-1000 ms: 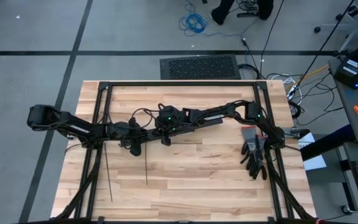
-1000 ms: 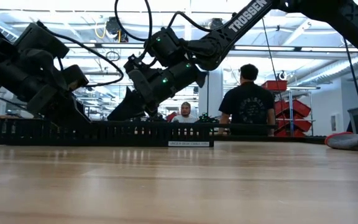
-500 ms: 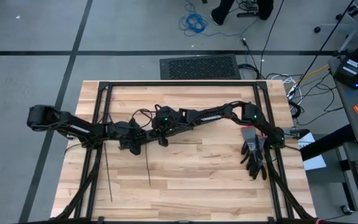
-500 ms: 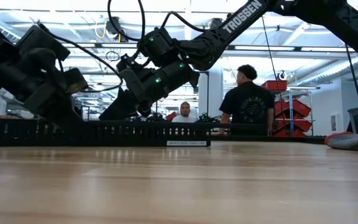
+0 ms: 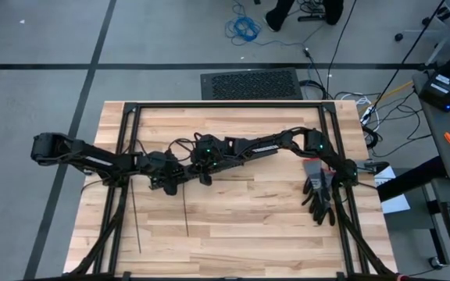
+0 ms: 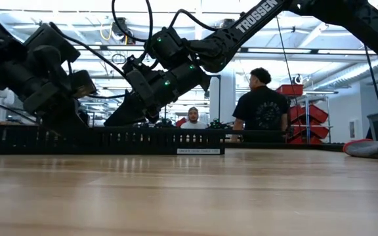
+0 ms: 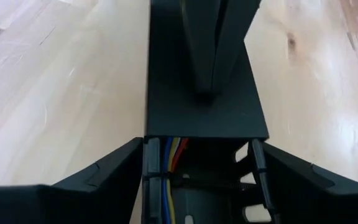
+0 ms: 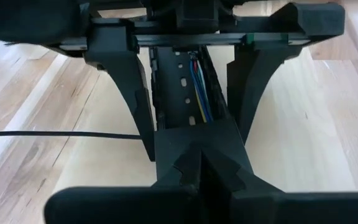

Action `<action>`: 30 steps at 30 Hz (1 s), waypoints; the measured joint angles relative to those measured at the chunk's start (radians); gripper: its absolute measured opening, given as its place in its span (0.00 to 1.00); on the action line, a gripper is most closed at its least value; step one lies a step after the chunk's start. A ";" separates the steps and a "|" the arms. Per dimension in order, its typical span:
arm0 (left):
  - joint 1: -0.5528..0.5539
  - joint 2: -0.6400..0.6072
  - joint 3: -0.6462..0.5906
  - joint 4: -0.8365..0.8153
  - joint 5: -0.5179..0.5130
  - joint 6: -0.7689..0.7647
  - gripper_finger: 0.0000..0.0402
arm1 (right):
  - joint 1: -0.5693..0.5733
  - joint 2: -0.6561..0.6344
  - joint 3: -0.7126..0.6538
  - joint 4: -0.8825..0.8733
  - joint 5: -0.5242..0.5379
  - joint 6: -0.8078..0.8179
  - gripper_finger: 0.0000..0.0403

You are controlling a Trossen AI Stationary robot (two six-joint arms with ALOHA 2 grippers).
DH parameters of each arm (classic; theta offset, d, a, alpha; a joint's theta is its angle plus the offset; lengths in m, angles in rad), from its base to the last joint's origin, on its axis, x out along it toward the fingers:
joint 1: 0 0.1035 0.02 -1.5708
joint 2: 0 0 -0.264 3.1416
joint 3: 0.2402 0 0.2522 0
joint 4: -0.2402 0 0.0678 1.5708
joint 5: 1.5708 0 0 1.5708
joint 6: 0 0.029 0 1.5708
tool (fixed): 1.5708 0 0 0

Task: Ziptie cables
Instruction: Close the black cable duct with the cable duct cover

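I see a black slotted duct (image 6: 104, 139) on my pale, grained wooden table (image 5: 248, 226). Inside it the cables (image 8: 199, 93) show blue, yellow, white and red. Thin dark zipties (image 5: 136, 222) lie nearby, well to the left of the black-and-grey gloves (image 5: 319, 191).

Over the last second the right tool (image 5: 201, 173) has barely moved at the long black slotted duct (image 6: 104, 140), and it and the left tool (image 5: 170, 184) still sit just beside each other. The left tool drew back slightly, and the duct shifted a little with them.
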 joint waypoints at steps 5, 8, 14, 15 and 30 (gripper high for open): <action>-0.001 -0.091 0.044 -0.175 -0.003 0.011 0.71 | -0.001 0.000 0.000 -0.001 0.001 0.000 0.00; -0.002 -0.174 0.066 -0.309 -0.029 0.018 0.71 | -0.001 0.000 0.000 -0.002 0.002 0.000 0.00; -0.016 -0.258 0.052 -0.395 -0.071 -0.029 0.71 | -0.002 0.000 0.000 -0.002 0.006 0.000 0.00; -0.021 -0.260 0.041 -0.383 -0.078 -0.034 0.71 | -0.002 0.000 0.000 -0.002 0.006 0.000 0.00; -0.065 -0.249 -0.058 -0.136 -0.151 0.025 0.64 | -0.002 0.000 0.000 -0.002 0.007 0.001 0.00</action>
